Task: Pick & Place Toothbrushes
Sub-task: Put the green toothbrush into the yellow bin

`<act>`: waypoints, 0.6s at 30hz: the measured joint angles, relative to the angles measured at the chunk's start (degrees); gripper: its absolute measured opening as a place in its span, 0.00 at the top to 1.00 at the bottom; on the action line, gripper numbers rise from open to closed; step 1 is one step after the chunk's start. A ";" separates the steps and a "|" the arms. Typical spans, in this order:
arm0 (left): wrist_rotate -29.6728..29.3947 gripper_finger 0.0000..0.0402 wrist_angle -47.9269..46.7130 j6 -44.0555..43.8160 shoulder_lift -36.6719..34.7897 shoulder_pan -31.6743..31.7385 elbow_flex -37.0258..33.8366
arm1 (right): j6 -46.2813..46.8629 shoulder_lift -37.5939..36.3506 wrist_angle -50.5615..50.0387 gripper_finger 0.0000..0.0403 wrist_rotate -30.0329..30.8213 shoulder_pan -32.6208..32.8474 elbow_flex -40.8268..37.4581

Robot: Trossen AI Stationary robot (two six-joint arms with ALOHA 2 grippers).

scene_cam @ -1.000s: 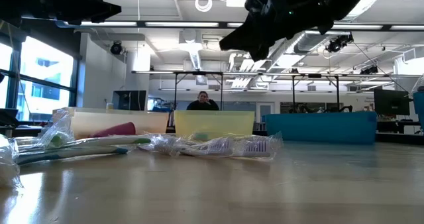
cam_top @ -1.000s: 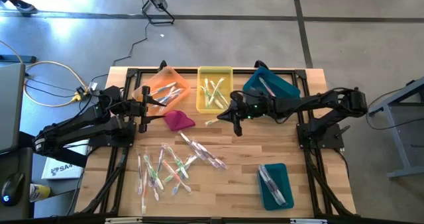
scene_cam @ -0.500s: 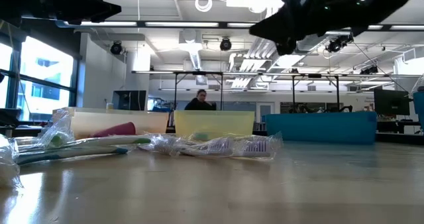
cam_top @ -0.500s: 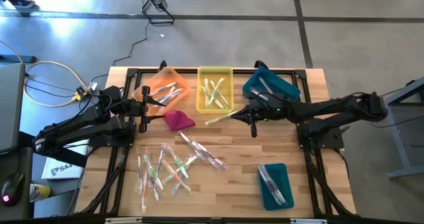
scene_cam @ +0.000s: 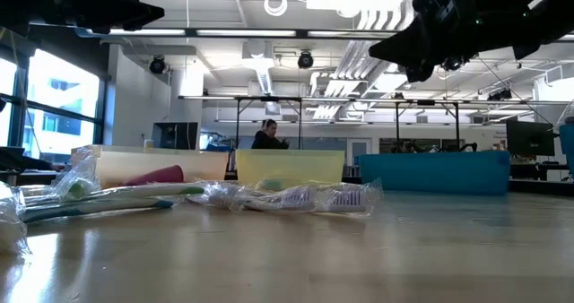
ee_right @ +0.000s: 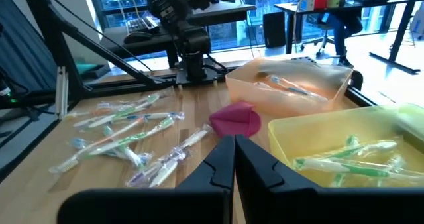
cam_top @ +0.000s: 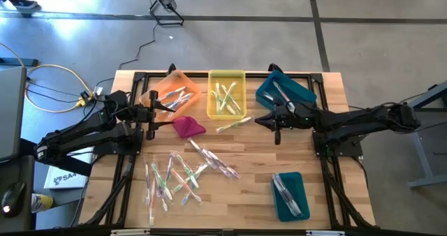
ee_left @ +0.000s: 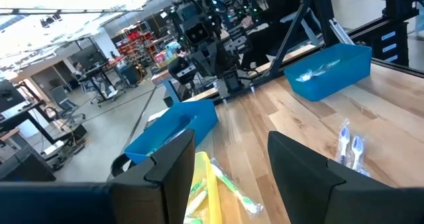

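Several wrapped toothbrushes [cam_top: 173, 179] lie loose on the table's near left, and more [cam_top: 215, 162] lie toward the middle. One toothbrush [cam_top: 234, 125] lies alone by the yellow bin's [cam_top: 226, 93] near right corner. My right gripper [cam_top: 260, 122] hovers shut, holding nothing, to the right of that brush and in front of the far teal bin [cam_top: 285, 91]; its fingers [ee_right: 234, 154] meet. My left gripper [cam_top: 155, 117] stays open and level by the orange bin [cam_top: 173, 93], with nothing between its fingers [ee_left: 173, 163].
A magenta cloth lump [cam_top: 187, 127] lies before the orange bin. A second teal bin [cam_top: 289, 194] holding brushes sits at the near right. The orange, yellow and far teal bins hold brushes. The table's middle right is bare wood [cam_top: 293, 152]. A person [scene_cam: 269, 134] is in the room behind.
My right gripper has drawn back toward the table's right edge, staying shut and keeping about the same height. It has moved off the yellow bin's near corner. The lone toothbrush there lies uncovered on the table.
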 joint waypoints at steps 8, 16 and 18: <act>-3.81 0.57 1.42 -4.44 0.34 0.00 -0.01 | 0.37 -0.77 -0.20 0.99 -0.17 0.00 -1.10; -4.00 0.84 4.77 -3.29 4.62 -0.02 -0.02 | 2.71 -0.72 -0.24 0.99 -0.04 0.00 -1.10; -4.04 0.90 5.71 -1.73 4.81 -0.02 -0.02 | 3.46 -0.72 -0.22 0.99 -0.05 0.00 -1.10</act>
